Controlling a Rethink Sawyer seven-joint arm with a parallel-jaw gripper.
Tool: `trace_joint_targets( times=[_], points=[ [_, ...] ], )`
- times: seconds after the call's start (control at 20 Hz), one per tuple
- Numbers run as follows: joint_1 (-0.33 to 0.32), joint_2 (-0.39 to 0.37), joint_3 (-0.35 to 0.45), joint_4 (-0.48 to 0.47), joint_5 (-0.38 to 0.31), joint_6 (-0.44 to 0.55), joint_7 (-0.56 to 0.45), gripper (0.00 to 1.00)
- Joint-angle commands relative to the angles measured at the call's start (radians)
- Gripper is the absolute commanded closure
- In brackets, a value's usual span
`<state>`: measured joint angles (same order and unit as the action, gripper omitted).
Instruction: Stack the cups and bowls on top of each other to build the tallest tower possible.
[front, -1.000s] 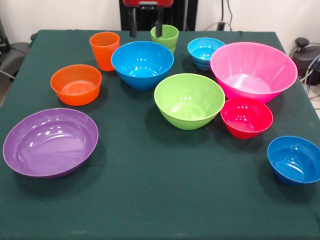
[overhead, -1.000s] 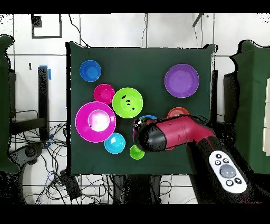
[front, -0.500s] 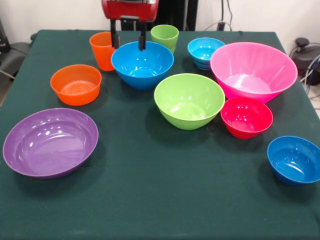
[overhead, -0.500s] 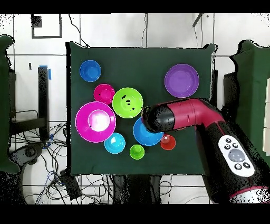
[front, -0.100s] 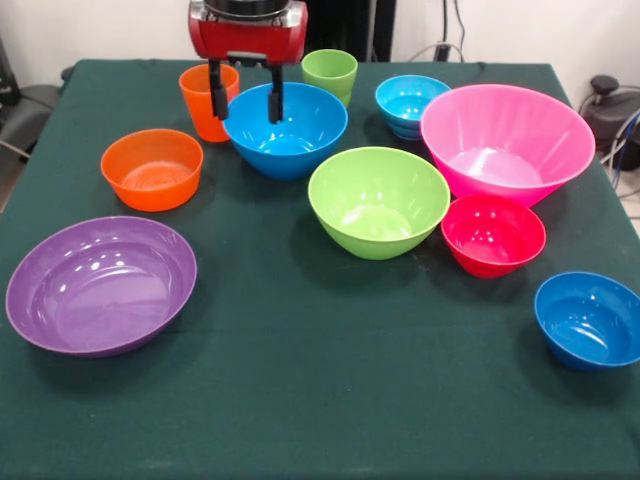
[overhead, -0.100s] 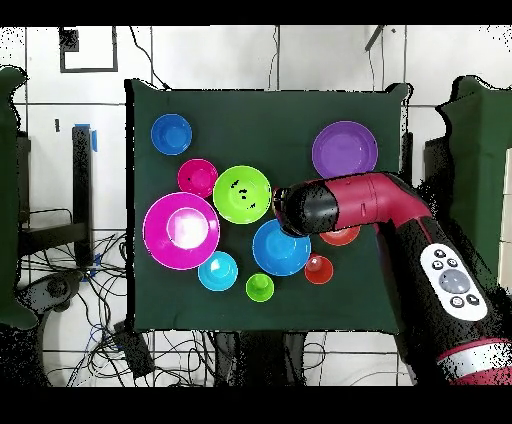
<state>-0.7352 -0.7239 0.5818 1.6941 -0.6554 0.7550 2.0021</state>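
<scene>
End effector (front, -0.100s: 246, 100) open, above table in front of large blue bowl (front, -0.100s: 285, 128)

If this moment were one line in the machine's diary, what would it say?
tool: open, empty | position: over table in front of big blue bowl | stacked: nothing yet | all bowls and cups apart on table

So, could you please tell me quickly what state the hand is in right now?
Hand: open, holding nothing, its fingers apart above the table in front of the large blue bowl.
</scene>
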Motion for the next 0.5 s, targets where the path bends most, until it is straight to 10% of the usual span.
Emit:
trace_joint_targets(
  times=[0.05,0.5],
  points=[
    [0.008,0.04,0.048,-0.079,-0.024,0.139,-0.295,0.0],
    [0.028,0.001,0.038,-0.111,0.015,0.228,-0.255,0.0]
  ],
)
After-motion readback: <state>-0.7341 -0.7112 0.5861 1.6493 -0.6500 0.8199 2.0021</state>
